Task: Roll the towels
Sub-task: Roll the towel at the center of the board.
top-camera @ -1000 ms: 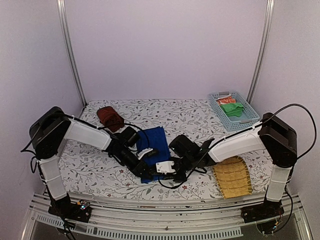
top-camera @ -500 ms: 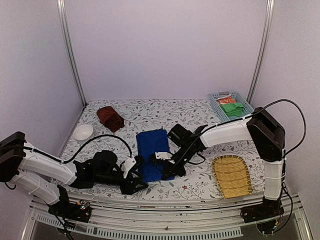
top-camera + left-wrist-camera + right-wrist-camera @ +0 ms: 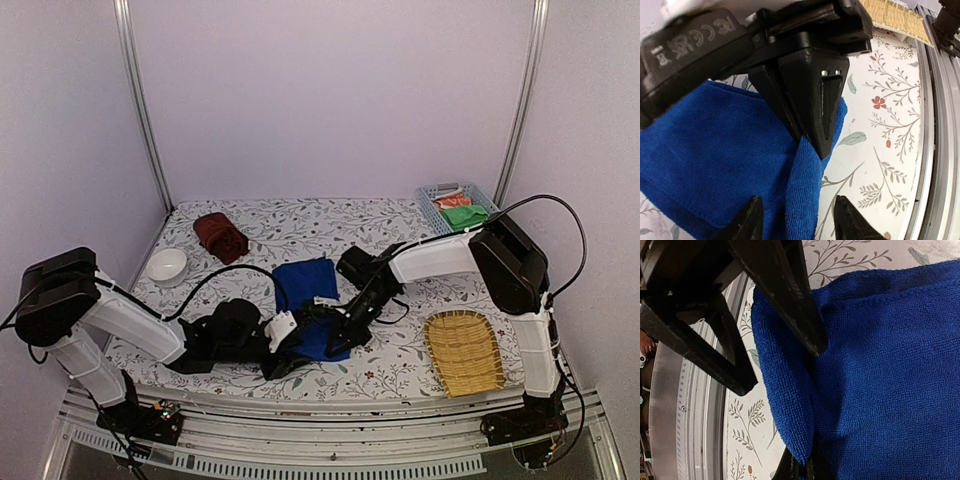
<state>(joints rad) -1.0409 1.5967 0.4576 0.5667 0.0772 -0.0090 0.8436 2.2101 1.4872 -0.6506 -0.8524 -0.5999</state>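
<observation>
Table (image 3: 330,225): floral print, flat.
Centre: blue towel (image 3: 305,285), near edge bunched.
Back left: rust rolled towel (image 3: 220,237), white bowl (image 3: 166,265).
Right: woven tray (image 3: 463,352), blue basket (image 3: 482,248).

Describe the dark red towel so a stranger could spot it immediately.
On the floral-print table, look to the far left corner, just beyond the white bowl. The dark red towel lies there, bunched into a compact bundle. Its rust colour and bundled shape set it apart from the blue towel, which lies mostly flat mid-table.
</observation>
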